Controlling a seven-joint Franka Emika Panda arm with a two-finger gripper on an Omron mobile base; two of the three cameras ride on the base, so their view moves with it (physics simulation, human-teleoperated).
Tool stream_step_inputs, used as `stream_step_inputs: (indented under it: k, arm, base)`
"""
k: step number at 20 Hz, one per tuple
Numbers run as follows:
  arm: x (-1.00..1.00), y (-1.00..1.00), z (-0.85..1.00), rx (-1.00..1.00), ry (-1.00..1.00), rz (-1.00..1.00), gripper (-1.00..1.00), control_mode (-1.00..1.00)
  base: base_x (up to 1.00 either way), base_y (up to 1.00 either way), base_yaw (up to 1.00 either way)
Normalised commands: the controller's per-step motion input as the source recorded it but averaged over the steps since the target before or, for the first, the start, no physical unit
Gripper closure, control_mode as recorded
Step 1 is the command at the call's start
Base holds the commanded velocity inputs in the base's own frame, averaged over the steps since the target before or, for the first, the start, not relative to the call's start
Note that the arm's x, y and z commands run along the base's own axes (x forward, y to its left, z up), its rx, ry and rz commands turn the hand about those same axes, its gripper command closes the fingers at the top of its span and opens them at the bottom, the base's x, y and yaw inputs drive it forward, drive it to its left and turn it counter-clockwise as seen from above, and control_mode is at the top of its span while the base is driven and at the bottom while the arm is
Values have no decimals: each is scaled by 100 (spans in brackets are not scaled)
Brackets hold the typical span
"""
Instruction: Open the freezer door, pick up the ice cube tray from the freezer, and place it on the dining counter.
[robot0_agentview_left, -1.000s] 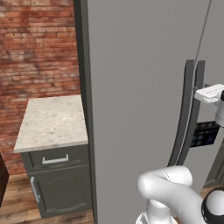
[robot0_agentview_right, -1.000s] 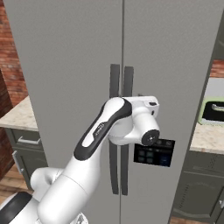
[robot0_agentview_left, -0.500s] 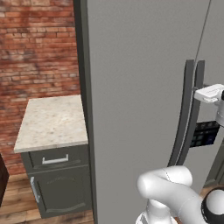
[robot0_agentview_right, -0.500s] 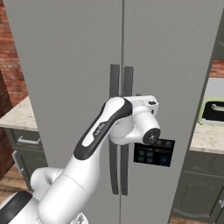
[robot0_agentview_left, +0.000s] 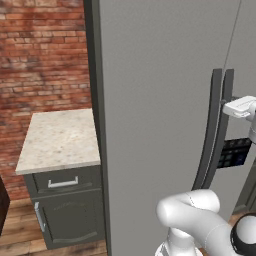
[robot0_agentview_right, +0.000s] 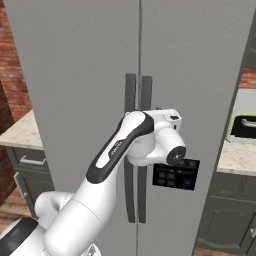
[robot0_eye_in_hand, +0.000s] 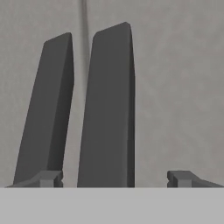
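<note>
Grey freezer door (robot0_agentview_left: 160, 115) is closed. We see our tool (robot0_eye_in_hand: 116, 178) spread wide, its fingertips (robot0_eye_in_hand: 48, 178) straddling one dark handle (robot0_eye_in_hand: 109, 109), the other handle at 9 o'clock.

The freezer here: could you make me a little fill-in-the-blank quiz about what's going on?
The freezer door is ___. Left of the freezer stands a wall of red ___. The tool is ___, facing the dark handles.
Missing words: shut; brick; open.
</note>
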Motion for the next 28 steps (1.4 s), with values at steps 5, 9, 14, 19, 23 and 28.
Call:
stream_step_inputs:
  k: [5, 9, 14, 19, 23, 28]
  arm:
    - [0, 0, 0, 0, 0, 0, -100, -100]
    - [0, 0, 0, 0, 0, 0, -100, -100]
    - [0, 0, 0, 0, 0, 0, 100, -100]
    - [0, 0, 0, 0, 0, 0, 100, -100]
    - [0, 0, 0, 0, 0, 0, 100, -100]
    - [0, 0, 0, 0, 0, 0, 100, -100]
  base:
    - [0, 0, 0]
    - [0, 0, 0]
    - [0, 0, 0]
    - [0, 0, 0]
    - [0, 0, 0]
    - [0, 0, 0]
